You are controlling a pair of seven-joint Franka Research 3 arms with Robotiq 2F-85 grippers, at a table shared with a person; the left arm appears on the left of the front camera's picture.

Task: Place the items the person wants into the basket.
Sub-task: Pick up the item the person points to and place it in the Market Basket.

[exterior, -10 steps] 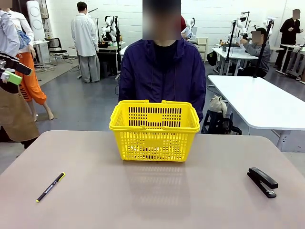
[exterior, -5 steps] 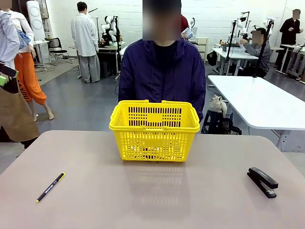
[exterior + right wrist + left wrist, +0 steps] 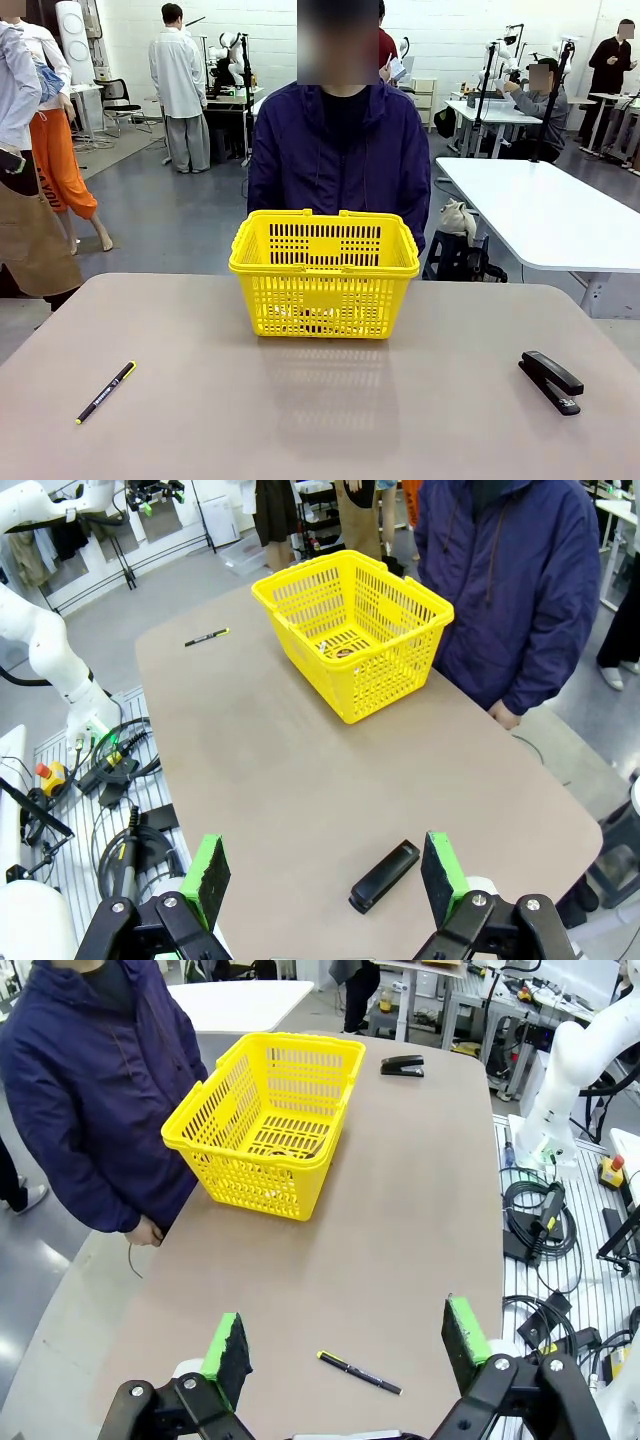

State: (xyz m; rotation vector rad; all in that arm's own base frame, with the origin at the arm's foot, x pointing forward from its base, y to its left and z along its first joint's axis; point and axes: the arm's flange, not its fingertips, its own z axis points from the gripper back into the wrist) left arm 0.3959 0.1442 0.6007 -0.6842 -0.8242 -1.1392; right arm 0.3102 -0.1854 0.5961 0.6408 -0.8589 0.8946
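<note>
Black gripper fingers [image 3: 228, 1347], green pads, person [image 3: 340, 150] in navy-purple zip jacket

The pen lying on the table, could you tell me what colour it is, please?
The pen is black with yellow print; the front view shows it best.

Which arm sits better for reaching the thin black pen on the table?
Left. The thin black pen with yellow print lies just beyond the left tool, jaws open; the right tool hangs open above the black stapler at the table's other side.
</note>
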